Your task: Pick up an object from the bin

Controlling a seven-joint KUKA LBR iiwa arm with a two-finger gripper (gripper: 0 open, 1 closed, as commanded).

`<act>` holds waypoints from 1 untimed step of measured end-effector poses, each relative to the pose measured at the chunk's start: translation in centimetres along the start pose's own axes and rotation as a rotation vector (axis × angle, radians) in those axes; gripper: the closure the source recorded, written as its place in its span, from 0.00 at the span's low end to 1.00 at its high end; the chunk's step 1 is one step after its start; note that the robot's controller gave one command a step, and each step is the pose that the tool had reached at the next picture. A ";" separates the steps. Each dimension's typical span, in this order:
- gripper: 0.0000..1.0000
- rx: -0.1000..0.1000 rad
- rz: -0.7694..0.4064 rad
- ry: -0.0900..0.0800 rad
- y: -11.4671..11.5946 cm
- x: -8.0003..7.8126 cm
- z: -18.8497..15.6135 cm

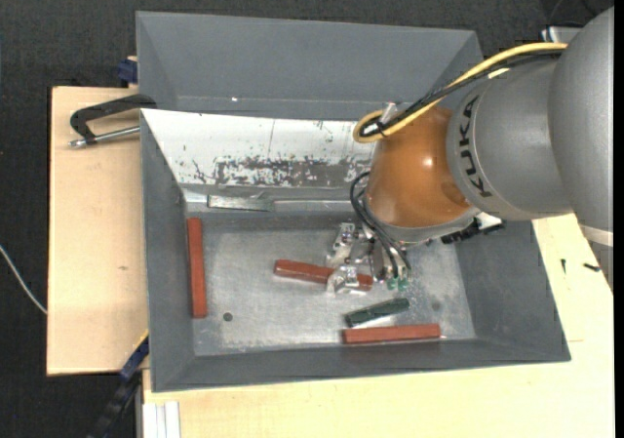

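Note:
My gripper [348, 260] is down on the bin floor, right of centre, under the orange cover. Its metal fingers stand at the right end of a short red-brown stick [304, 271] that lies flat, pointing left. The stick's right end runs in between the fingers, which look closed around it. Just below the gripper lies a small dark green bar [377, 311], tilted. Another red-brown stick [392, 334] lies along the front wall under that.
Another red-brown stick [197, 267] lies along the bin's left wall. A small dark speck [227, 317] sits on the floor near the front left. The arm and its orange cover hide the bin's right rear part.

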State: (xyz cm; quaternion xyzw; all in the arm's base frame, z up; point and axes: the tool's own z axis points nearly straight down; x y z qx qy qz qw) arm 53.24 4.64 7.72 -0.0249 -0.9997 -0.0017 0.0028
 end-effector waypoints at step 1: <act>1.00 0.001 -0.011 -0.013 -0.6 -1.5 -14.4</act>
